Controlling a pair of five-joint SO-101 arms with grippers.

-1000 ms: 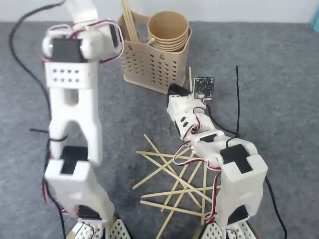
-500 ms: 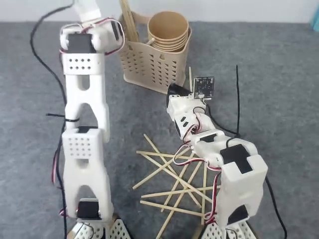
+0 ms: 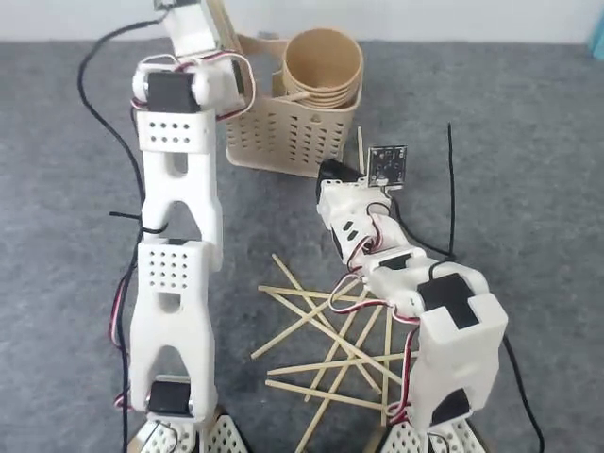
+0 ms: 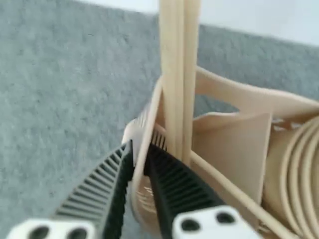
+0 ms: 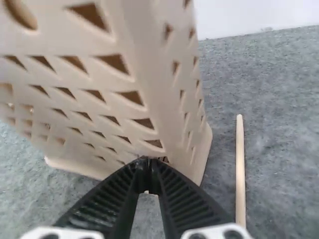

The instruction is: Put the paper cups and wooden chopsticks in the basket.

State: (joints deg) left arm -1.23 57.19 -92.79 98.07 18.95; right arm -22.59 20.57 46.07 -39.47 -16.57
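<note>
Advancing, the left arm (image 3: 175,189) has nudged the basket (image 3: 302,142) at the mat's (image 3: 528,142) far edge; paper cups (image 3: 324,58) inside, loose chopsticks (image 3: 326,344) at its near edge. Left wrist: left gripper (image 4: 139,152) pinches the rim; pulling may topple it. Right wrist: right gripper (image 5: 145,164) closed, empty, beside it.

The left arm (image 3: 175,236) is stretched tall up to the rim of the basket (image 3: 283,132), where the left claw (image 4: 138,154) is set astride the wall, seemingly pinched onto it. The right arm (image 3: 415,293) is held low, with the right claw (image 5: 145,186) closed tip to tip just beside the basket's foot.
</note>
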